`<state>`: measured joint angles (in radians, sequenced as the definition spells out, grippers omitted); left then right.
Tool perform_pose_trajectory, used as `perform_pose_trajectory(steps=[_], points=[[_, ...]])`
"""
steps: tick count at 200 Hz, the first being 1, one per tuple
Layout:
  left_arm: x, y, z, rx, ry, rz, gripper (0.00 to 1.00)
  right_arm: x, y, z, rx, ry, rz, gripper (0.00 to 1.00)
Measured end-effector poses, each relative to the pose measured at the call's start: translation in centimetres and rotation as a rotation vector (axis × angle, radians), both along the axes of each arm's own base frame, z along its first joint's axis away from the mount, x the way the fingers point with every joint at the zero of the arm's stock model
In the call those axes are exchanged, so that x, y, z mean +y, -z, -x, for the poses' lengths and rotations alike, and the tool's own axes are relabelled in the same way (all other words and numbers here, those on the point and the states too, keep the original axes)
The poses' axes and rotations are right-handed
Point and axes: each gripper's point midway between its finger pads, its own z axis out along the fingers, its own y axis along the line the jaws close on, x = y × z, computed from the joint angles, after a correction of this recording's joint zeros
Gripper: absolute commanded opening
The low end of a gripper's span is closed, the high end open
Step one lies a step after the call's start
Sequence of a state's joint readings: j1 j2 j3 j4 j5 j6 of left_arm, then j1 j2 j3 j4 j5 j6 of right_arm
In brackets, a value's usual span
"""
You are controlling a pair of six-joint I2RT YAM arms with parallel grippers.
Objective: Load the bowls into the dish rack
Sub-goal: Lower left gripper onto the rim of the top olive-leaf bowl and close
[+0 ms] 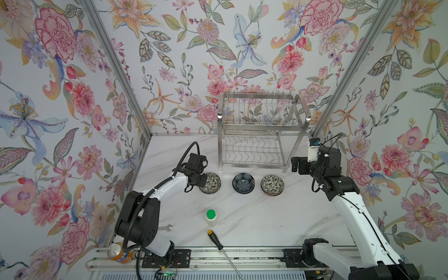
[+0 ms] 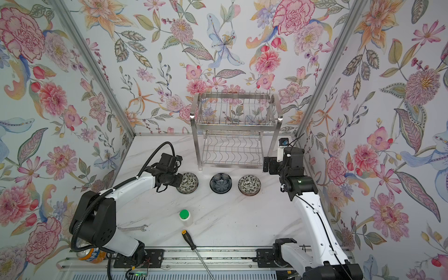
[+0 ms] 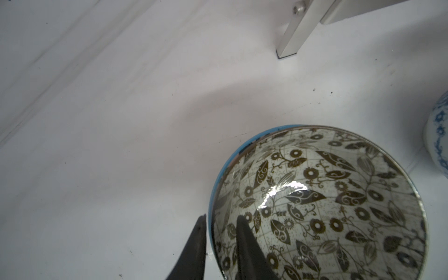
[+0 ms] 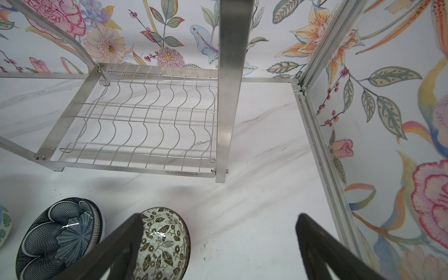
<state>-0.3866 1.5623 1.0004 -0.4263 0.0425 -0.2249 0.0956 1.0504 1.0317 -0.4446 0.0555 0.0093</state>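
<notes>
Bright even overhead light; soft shadows; glare spot inside bowl [image 3: 315,206]; wrist-view edges distorted.

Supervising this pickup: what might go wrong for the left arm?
The left gripper straddles only the glossy rim of the floral bowl: it may slip or tip when lifted. A blue edge beneath is the bowl's own outside. The dish rack leg stands close; swinging could clip it.

Bowls [image 1: 243,182] in row (upright), rack [image 1: 263,125] behind — steel
</notes>
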Motion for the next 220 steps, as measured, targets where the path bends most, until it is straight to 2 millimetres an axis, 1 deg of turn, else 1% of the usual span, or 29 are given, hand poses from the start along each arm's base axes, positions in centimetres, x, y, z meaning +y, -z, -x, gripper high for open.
perform_pose_trajectory(steps=[42, 74, 140, 193, 220], points=[[0.1, 0.9, 0.1, 0.023, 0.000, -0.010, 0.20, 0.0, 0.0, 0.0, -0.001, 0.000, -0.001, 0.99], [0.2, 1.0, 0.1, 0.020, -0.004, -0.017, 0.17, 0.1, -0.2, 0.2, -0.009, -0.005, -0.008, 0.99], [0.2, 0.7, -0.4, -0.003, -0.013, -0.016, 0.01, 0.2, -0.2, 0.2, -0.010, -0.009, -0.014, 0.99], [0.2, 0.4, -0.4, -0.005, -0.013, -0.018, 0.00, 0.3, -0.2, 0.2, -0.012, -0.012, -0.017, 0.99], [0.2, -0.3, -0.6, -0.008, -0.004, -0.023, 0.00, 0.4, -0.3, 0.2, -0.013, -0.016, -0.019, 0.99]])
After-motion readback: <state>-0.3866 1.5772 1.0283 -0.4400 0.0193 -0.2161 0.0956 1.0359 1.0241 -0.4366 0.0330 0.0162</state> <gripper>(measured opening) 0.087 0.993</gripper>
